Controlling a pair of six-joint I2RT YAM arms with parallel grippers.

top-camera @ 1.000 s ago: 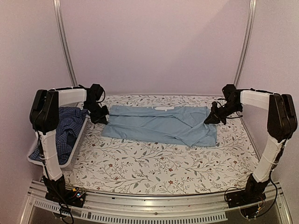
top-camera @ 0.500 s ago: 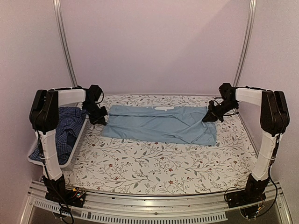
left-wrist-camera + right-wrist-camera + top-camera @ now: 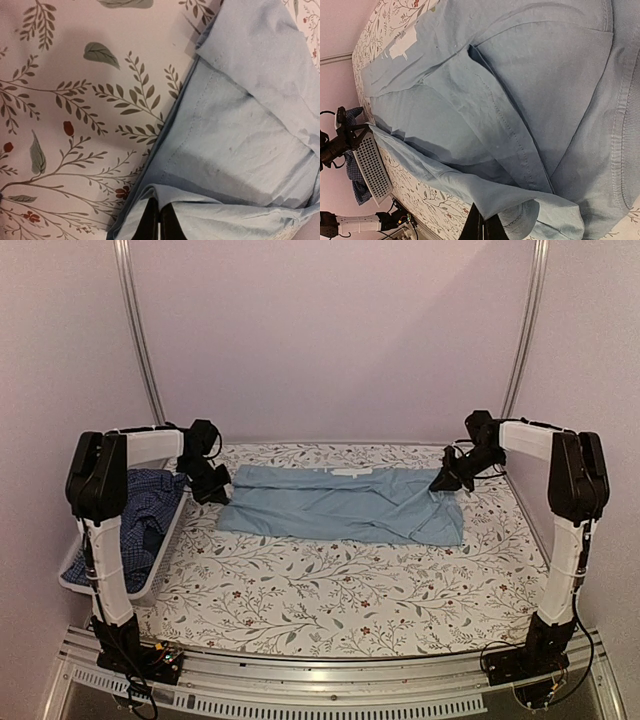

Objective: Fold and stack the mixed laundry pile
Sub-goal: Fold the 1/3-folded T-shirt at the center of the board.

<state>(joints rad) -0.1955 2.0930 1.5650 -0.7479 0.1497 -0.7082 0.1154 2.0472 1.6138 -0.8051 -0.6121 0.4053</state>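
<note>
Find the light-blue shirt (image 3: 340, 505) spread crosswise on the far half of the floral surface (image 3: 330, 590), apart from the white basket (image 3: 163, 552) at the left edge with the dark checked shirt (image 3: 140, 505) inside. See the left gripper (image 3: 213, 488) at the shirt's left end and the right gripper (image 3: 447, 480) at its right end, both sets of fingers (image 3: 150, 225) pressed fully together on a pinch of cloth edge (a thin bite, by the look of both wrist views). Judge the step as folding the shirt's held near edge over toward the far side. Carry the edge inward and away with the right arm, low over the surface, keeping the left arm nearly still. Avoid a hard tug: with so little cloth between the fingers, expect a slip. Match the two heights to prevent dragging or twisting at either end. Lay the shirt down square to the surface edge, and release only after settling the cloth flat.
</note>
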